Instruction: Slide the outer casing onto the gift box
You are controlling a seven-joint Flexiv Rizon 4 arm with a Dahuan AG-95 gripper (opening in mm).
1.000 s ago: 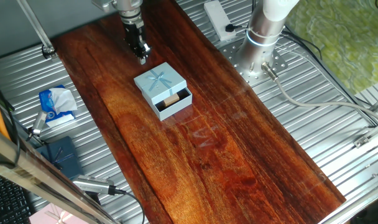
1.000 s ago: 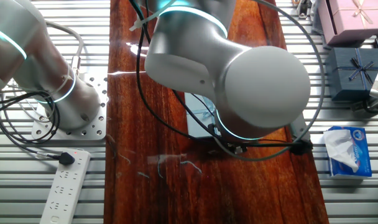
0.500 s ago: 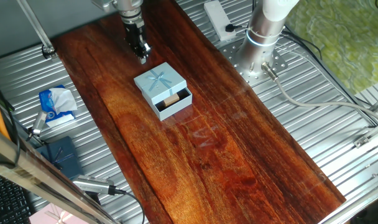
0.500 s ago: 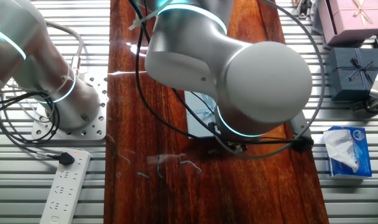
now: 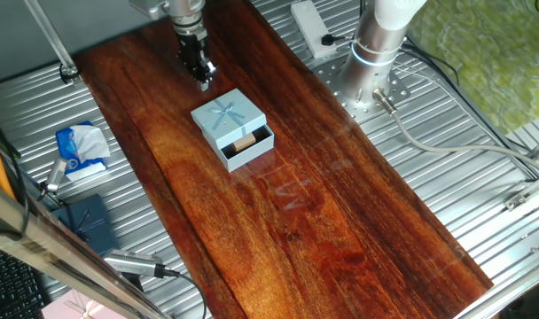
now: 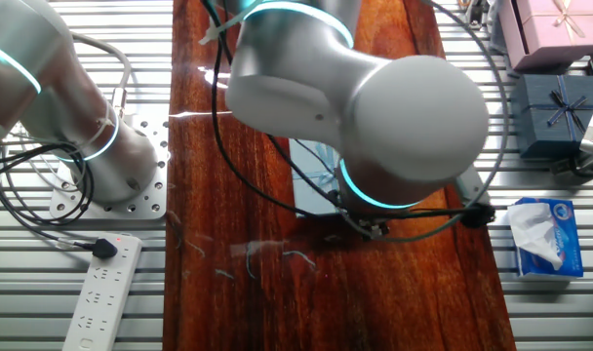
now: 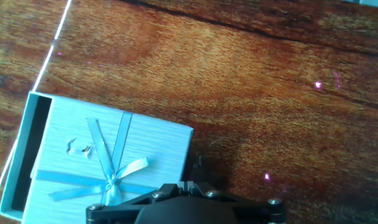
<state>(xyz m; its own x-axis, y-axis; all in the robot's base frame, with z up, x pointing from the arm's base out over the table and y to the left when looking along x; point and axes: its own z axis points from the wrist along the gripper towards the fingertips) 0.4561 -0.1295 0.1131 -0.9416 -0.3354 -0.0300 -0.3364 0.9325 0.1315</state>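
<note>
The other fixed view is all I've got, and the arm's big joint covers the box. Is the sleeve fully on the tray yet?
Observer: No. In one fixed view the gift box sticks partway out of the outer casing.
Operator: Where's the gripper?
Observer: The gripper is by the casing's back side, opposite the open end; I can't tell whether it touches.
Operator: Anything in the tray?
Observer: A small tan piece lies on the dark lining of the exposed part.

Glossy wood tabletop (image 5: 340, 221), matt ribbed cardboard outer casing (image 7: 108, 155) (satin bow).
</note>
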